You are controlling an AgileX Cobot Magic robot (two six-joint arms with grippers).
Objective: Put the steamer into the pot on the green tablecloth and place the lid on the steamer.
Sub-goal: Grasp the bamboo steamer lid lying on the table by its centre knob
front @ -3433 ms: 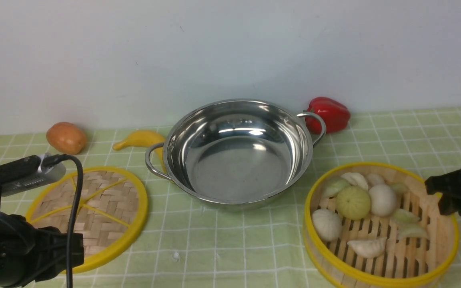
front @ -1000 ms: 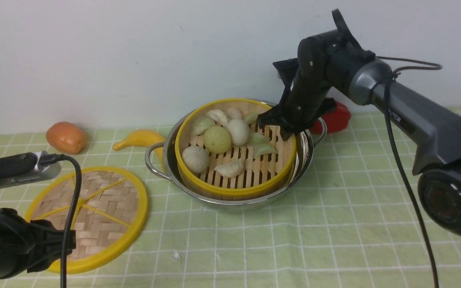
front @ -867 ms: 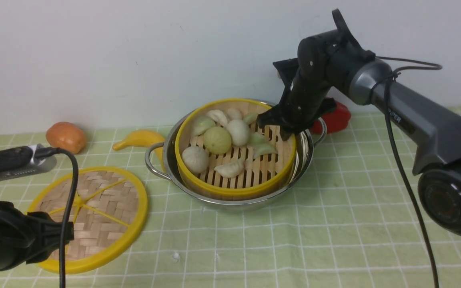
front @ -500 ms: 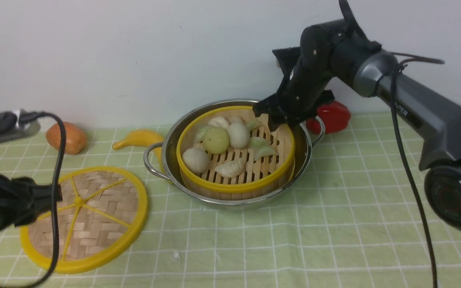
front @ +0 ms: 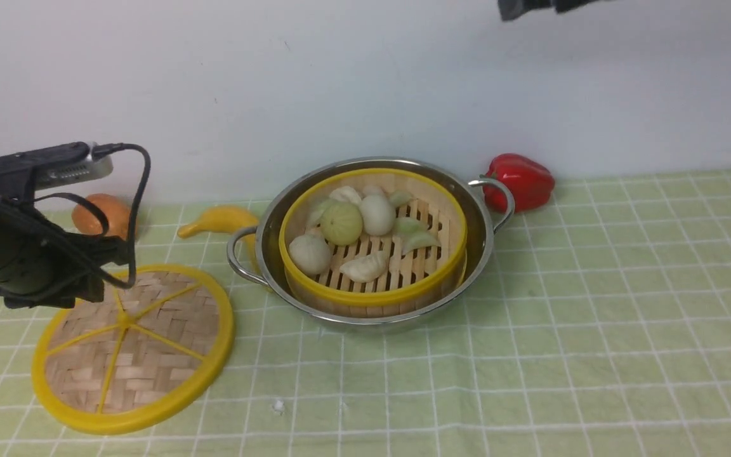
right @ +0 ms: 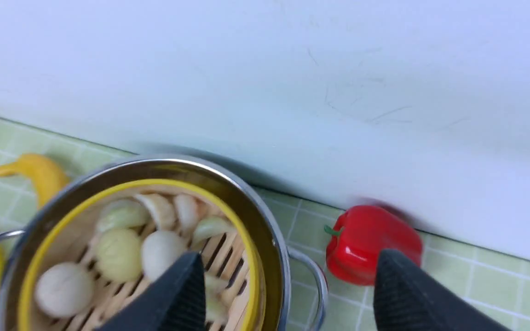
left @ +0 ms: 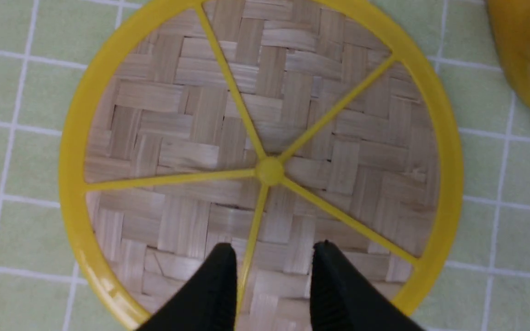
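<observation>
The steamer (front: 372, 297) is sitting down inside the pot (front: 478, 238), and its yellow rim is showing just below the pot's shiny rim. Buns (front: 342, 222) and dumplings (front: 365, 266) are lying on its slatted floor. Nothing is covering the steamer. The pot is standing on the green cloth (front: 594, 317), in the middle and toward the far side, close to the white wall (front: 340, 76).

The lid (front: 134, 349) is lying flat on the cloth, to the near left of the pot. It is close to the pot's left handle but not touching it.

The left gripper (left: 274, 250) is hanging over the lid. Its two black fingers (left: 221, 276) are standing a little way apart, one on each side of a thin yellow spoke, and they are holding nothing. The tips are not touching the lid. In the front view, the left arm (front: 10, 254) is reaching over the lid's far left edge.

The right gripper (right: 290, 257) is up high, above the pot's right side. Its jaws are standing wide apart and are holding nothing. In the front view only a dark bit of it is peeking in at the top.

A banana (front: 219, 221) is lying just beside the pot's left handle. A potato (front: 102, 212) is sitting farther left, partly behind the left arm. A red pepper (front: 521, 181) is sitting just beside the pot's right handle, by the wall.
</observation>
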